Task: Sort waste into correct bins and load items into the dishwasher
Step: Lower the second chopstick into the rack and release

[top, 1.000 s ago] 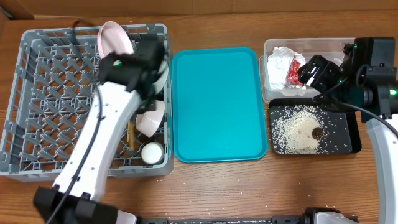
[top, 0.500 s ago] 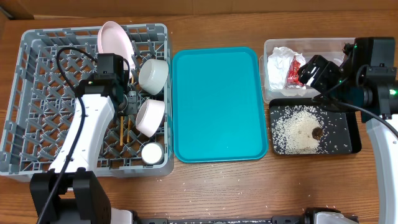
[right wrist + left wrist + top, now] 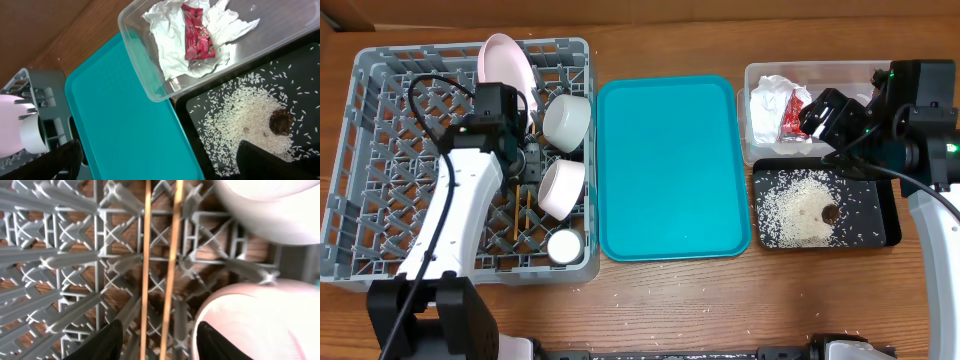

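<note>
Chopsticks (image 3: 145,255) lie side by side on the grey dish rack (image 3: 380,150) lattice, left of centre in the overhead frame, just beside the lower bowl (image 3: 562,187). Left gripper (image 3: 159,342) hangs over them, fingers spread, gripping neither stick. Best to lift straight up, jaws wide, so nothing snags the sticks or nudges the bowl. Right gripper (image 3: 160,162), likewise spread and empty, hovers by the black tray (image 3: 197,107)

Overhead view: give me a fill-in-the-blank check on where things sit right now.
The red wrapper lies on the napkin in the ____ tub.
The rice grains and brown lump sit in the ____ tray.
The chopsticks lie on the floor of the ____ rack.
Missing: clear; black; grey.
</note>
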Tool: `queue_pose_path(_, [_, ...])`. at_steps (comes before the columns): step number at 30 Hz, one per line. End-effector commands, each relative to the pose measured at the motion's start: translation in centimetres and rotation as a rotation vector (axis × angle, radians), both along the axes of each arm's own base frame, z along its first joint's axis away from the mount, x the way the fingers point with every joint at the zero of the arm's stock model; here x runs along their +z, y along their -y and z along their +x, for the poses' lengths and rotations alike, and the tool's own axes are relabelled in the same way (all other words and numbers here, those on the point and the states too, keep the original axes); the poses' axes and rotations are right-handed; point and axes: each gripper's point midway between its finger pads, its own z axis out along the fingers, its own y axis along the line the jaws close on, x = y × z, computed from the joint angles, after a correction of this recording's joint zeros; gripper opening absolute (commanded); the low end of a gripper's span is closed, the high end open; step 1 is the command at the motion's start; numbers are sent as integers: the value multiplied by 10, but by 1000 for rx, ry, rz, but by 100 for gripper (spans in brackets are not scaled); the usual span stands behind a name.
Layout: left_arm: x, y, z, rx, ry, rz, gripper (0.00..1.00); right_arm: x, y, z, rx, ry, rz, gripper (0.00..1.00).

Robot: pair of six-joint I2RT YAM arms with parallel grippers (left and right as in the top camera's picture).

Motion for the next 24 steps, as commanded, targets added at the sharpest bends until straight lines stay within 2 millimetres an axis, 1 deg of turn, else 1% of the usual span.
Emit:
queue_pose_path(1, [65,16,17,3,158,-85,46,4,2,2,-5,16,-11,100])
queue_pose_path(3, [92,22,13,-17,213,-96,46,4,2,2,-5,16,-11,100])
queue_pose_path(5, [119,29,4,-39,276,-101,46,4,2,2,-5,16,-11,100])
queue_pose_path(7, [144,37,-9,-65,348,-109,46,4,2,2,-5,16,-11,100])
queue_pose_path(10, [176,47,-33,-99,434,-120,45,4,2,2,-5,16,-11,100])
queue_pose_path(12, [188,50,-48,-95,468,-137,46,4,2,2,-5,16,-11,100])
queue_pose_path(13, [194,52,-63,-94,481,-147,48,4,2,2,-5,16,-11,100])
queue_pose_path(14, [193,51,-69,-92,480,-149,51,4,2,2,-5,16,-11,100])
queue_pose_path(15, [192,51,-75,-84,475,-152,61,4,2,2,-5,16,-11,100])
queue_pose_path(17, [187,50,-81,-71,460,-158,100,4,2,2,-5,16,-11,100])
queue_pose_path(20, [182,51,-83,-69,437,-163,100,4,2,2,-5,16,-11,100])
queue_pose_path(21, [181,53,-83,-73,432,-178,100,4,2,2,-5,16,-11,100])
queue_pose_path(22, [179,61,-80,-88,421,-215,100,4,2,2,-5,16,-11,100])
queue_pose_path(24, [176,66,-77,-103,408,-241,100,4,2,2,-5,16,-11,100])
